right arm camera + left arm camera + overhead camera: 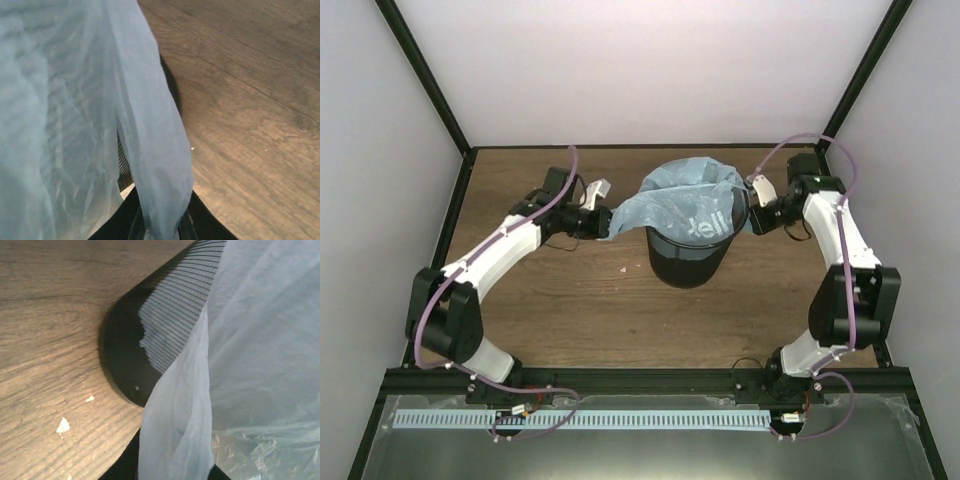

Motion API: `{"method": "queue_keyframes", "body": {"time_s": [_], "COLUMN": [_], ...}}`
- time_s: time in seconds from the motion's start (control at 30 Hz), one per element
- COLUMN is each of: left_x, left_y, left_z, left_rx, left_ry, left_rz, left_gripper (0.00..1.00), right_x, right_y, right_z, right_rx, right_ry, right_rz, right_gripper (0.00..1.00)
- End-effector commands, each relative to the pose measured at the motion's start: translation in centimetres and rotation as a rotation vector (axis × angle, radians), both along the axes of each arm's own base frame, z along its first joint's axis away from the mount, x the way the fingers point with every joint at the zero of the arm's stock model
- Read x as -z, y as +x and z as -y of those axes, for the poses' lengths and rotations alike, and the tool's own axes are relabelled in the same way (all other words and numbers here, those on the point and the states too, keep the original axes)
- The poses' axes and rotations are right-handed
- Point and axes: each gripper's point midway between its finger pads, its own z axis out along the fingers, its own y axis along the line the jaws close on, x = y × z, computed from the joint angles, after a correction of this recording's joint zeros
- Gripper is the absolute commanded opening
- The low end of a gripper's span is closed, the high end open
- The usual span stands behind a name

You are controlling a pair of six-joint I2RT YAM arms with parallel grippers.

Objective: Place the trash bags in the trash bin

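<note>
The black wire-mesh trash bin [688, 258] stands upright mid-table. The light-blue trash bag [680, 205] with white lettering sits in its mouth and hangs over the left and right of the rim. My left gripper [604, 224] is shut on the bag's left edge and holds it stretched out to the left of the bin; in the left wrist view the bag [235, 370] runs between my fingers beside the bin [150, 340]. My right gripper [752, 216] is shut on the bag's right edge at the bin's right rim; in the right wrist view the bag [100, 115] fills the left side.
The wooden table [570, 320] has small white crumbs left of the bin [63, 426]. Black frame posts and white walls close in the sides and back. A metal rail [640, 380] runs along the near edge by the arm bases.
</note>
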Motion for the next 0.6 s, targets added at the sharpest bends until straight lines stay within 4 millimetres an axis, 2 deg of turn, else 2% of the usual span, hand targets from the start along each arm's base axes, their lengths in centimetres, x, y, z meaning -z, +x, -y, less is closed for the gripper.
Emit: {"method": "queue_keyframes", "body": {"time_s": [0.0, 0.07, 0.13, 0.23, 0.37, 0.47, 0.57], "left_x": [-3.2, -2.6, -2.6, -3.7, -6.5, -8.5, -10.7], "left_y": [-1.5, -1.4, -1.4, -1.4, -1.6, -2.2, -3.2], "left_z": [0.6, -0.3, -1.4, -2.9, -4.9, -6.4, -6.8], "left_rx": [0.035, -0.002, -0.037, -0.086, -0.150, -0.186, -0.168], "left_ry": [-0.105, -0.049, 0.004, 0.051, 0.108, 0.153, 0.148], "left_rz": [0.053, 0.061, 0.086, 0.133, 0.219, 0.277, 0.355], "left_gripper": [0.12, 0.29, 0.46, 0.60, 0.70, 0.74, 0.74], "right_x": [-2.3, -2.7, -2.9, -4.1, -6.0, -6.7, -7.2], "right_y": [-2.1, -2.5, -2.9, -3.6, -4.9, -6.3, -7.6], "right_z": [-1.1, -0.7, 0.1, 1.5, 4.0, 5.7, 6.1], "right_rx": [0.010, 0.023, 0.036, 0.053, 0.086, 0.096, 0.067], "right_ry": [0.084, 0.058, 0.023, -0.010, -0.063, -0.126, -0.171], "right_rz": [0.042, 0.075, 0.097, 0.128, 0.168, 0.196, 0.229], "right_gripper": [0.20, 0.28, 0.43, 0.55, 0.64, 0.69, 0.69]}}
